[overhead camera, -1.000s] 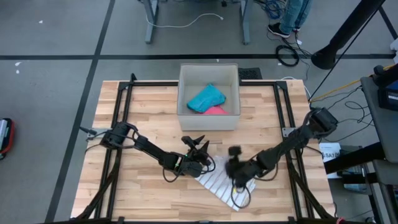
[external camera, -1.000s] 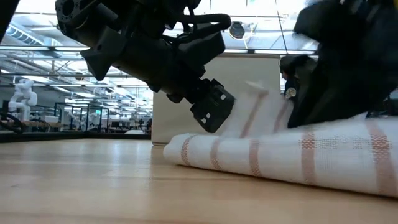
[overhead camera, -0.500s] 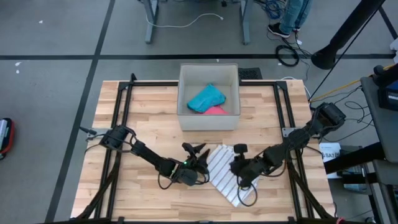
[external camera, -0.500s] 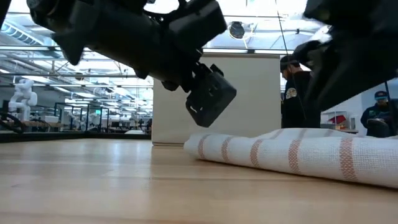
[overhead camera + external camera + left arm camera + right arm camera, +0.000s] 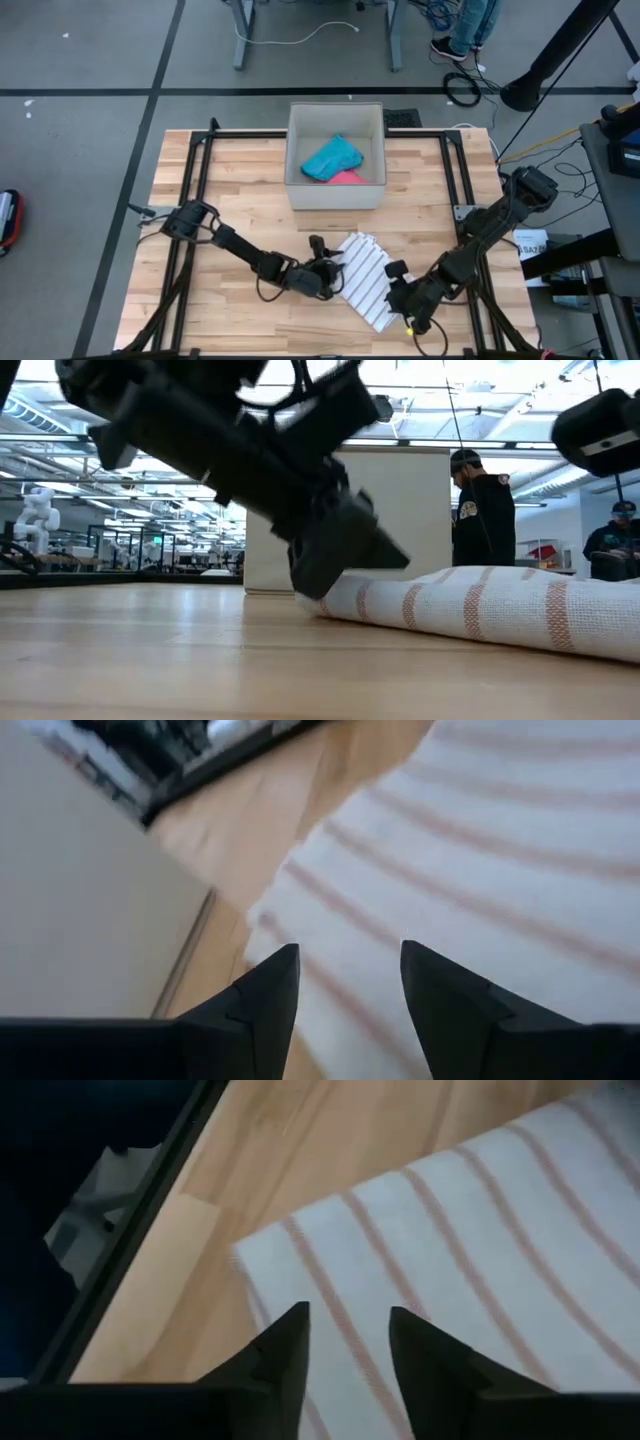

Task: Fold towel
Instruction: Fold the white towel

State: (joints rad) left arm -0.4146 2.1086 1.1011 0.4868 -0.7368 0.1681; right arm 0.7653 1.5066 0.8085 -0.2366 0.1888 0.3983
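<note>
The towel, white with reddish stripes, lies folded on the wooden table, right of centre. In the low view its rounded fold rests on the tabletop. My left gripper is open, low at the towel's left edge, pointing at it. The left wrist view shows striped cloth just past its fingers. My right gripper hovers open over the towel's near right part, tilted downward. In the right wrist view the cloth lies below it, untouched. My left gripper has its fingertips at the towel's left folded edge, coming in low from the table's left. I cannot tell whether they touch the cloth. Nothing is pinched between the fingers.
A white bin holding blue and pink cloths stands at the far middle. Black frame rails run along the table's left and right sides. Beyond the table, people stand in the room.
My right gripper has laid the raised part of the towel down, then risen and drawn back toward the table's near right. The towel now lies flat and folded over. My left gripper has moved toward the near edge and turned to face the towel's left edge.
</note>
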